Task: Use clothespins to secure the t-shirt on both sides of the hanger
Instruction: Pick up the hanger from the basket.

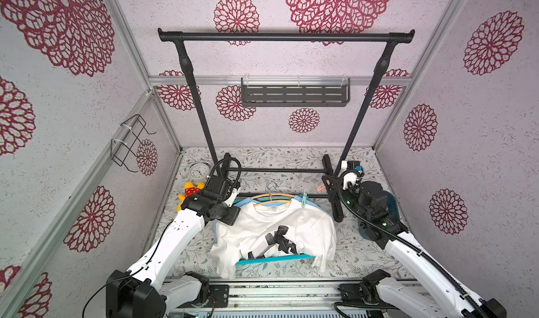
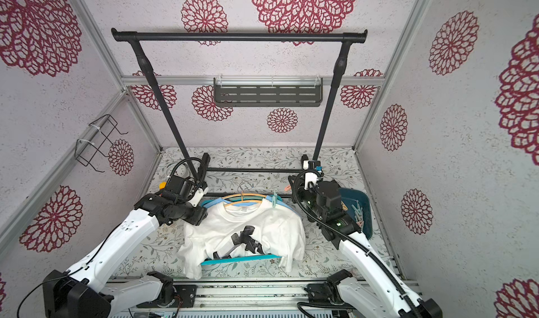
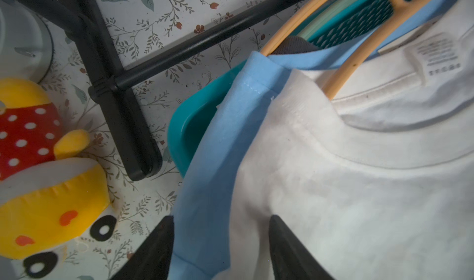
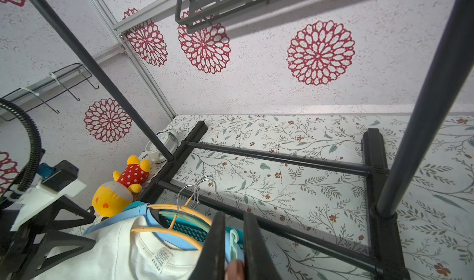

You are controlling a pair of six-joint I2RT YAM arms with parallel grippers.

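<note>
The left tool (image 3: pixel 221 217) stands with jaws apart astride the left shoulder of the white t-shirt (image 1: pixel 256 223), which lies over a teal basket (image 1: pixel 274 260) on the table (image 1: pixel 364 252). I judge it should close where the orange hanger (image 3: pixel 354 65) runs beneath (not on loose cloth alone). Beyond, a mint clothespin (image 1: pixel 304 199) already clips the right shoulder. Farther still, the right tool (image 4: pixel 234 217) is clamped on a pink clothespin (image 1: pixel 320 188), which should cross to the unpinned left side once that side is steadied.
</note>
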